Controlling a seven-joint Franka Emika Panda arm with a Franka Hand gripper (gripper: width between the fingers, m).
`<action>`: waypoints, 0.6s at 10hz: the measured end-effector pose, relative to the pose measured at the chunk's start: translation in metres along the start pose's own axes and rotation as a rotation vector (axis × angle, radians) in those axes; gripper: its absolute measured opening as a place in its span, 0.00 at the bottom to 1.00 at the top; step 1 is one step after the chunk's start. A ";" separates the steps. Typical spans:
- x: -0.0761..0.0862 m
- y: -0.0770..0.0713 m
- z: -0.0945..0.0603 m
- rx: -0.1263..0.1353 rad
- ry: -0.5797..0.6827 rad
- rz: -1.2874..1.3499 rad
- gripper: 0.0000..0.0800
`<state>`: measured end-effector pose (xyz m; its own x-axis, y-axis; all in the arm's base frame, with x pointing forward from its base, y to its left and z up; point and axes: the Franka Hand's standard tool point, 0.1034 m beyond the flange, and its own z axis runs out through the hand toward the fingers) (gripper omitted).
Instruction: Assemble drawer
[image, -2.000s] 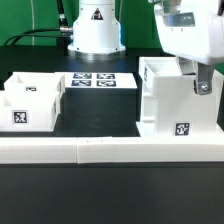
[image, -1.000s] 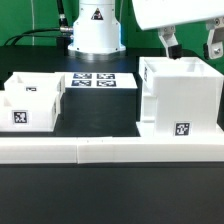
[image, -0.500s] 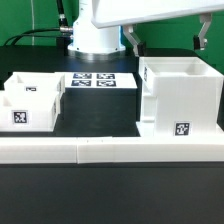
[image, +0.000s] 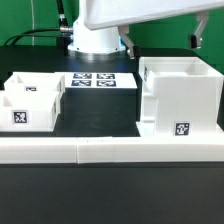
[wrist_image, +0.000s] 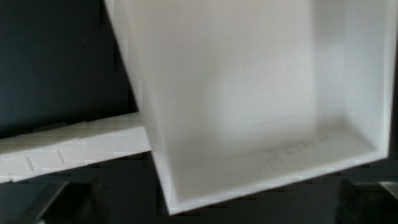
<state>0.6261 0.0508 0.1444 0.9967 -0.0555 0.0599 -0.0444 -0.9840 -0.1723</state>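
Note:
The big white drawer casing (image: 180, 100) stands open-topped at the exterior view's right, with a tag on its front. Two small white trays (image: 35, 100) sit together at the left, and the front one shows a tag. My gripper (image: 162, 40) hovers above the casing's back edge, open wide and empty, with one dark finger (image: 127, 42) to the left of the casing. In the wrist view I look down into the casing's hollow (wrist_image: 249, 90). The gripper (wrist_image: 210, 205) is open there, and its fingertips (wrist_image: 36, 200) show dark in the corners.
The long low white wall strip (image: 110, 150) runs along the front of the parts and also shows in the wrist view (wrist_image: 71, 145). The marker board (image: 103, 80) lies between the trays and the casing. The robot base (image: 95, 30) stands behind it.
The gripper left the casing's front wall, rose with its fingers spread, and moved toward the exterior view's left. The casing and trays have not moved.

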 end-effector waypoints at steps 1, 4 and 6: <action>-0.006 0.021 -0.005 -0.016 -0.007 -0.016 0.81; -0.041 0.089 -0.010 -0.058 0.003 -0.069 0.81; -0.042 0.098 -0.008 -0.052 0.001 -0.080 0.81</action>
<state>0.5795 -0.0449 0.1326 0.9971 0.0233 0.0725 0.0316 -0.9928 -0.1154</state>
